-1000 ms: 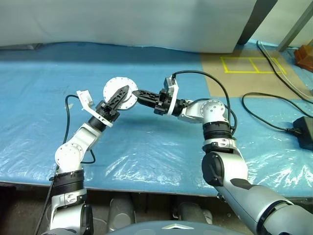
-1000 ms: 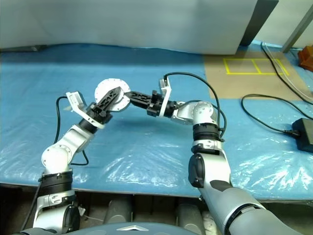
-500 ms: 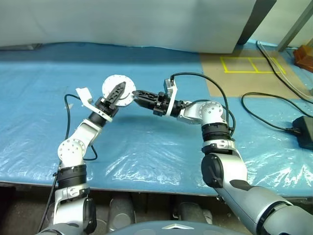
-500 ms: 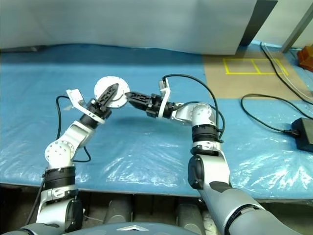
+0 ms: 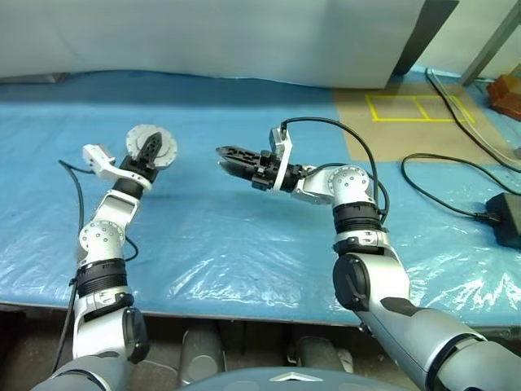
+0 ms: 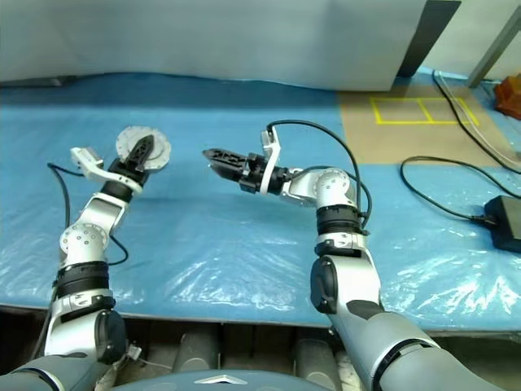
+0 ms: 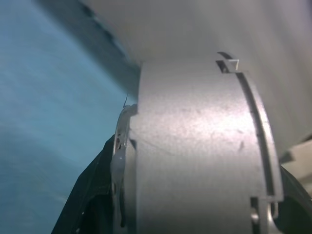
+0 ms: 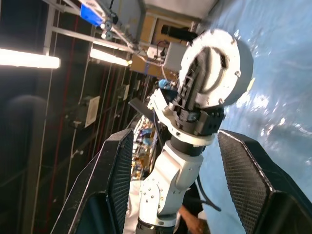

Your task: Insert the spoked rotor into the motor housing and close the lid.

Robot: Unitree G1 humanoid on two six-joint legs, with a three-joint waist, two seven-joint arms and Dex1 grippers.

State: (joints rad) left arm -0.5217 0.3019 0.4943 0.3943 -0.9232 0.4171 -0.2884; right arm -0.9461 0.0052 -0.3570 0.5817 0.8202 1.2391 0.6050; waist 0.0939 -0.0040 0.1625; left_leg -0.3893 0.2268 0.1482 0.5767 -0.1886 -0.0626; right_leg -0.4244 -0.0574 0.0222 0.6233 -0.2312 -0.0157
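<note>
My left gripper [image 5: 152, 147] is shut on the motor housing [image 5: 138, 139], a short round silver-grey can held up at the left above the blue sheet. One black finger [image 8: 195, 80] crosses the pale round face with small rim holes. The can's grey side wall [image 7: 195, 146] looms close in the left wrist view, and the thin lid [image 7: 118, 165] lies against one end. The spoked rotor is hidden. My right gripper [image 5: 225, 155] hangs open and empty, pointing toward the housing from a hand's width to its right.
A blue plastic sheet [image 5: 244, 236] covers the table up to its front edge. At the right lie black cables [image 5: 440, 163] and a black power brick [image 5: 506, 218]. Yellow tape marks [image 5: 419, 107] sit on a brown patch behind. A white panel [image 5: 244, 41] runs along the back.
My left gripper has carried the housing leftward, away from the right gripper. The right gripper's fingers, which were at the housing's edge, have opened and stayed in place.
</note>
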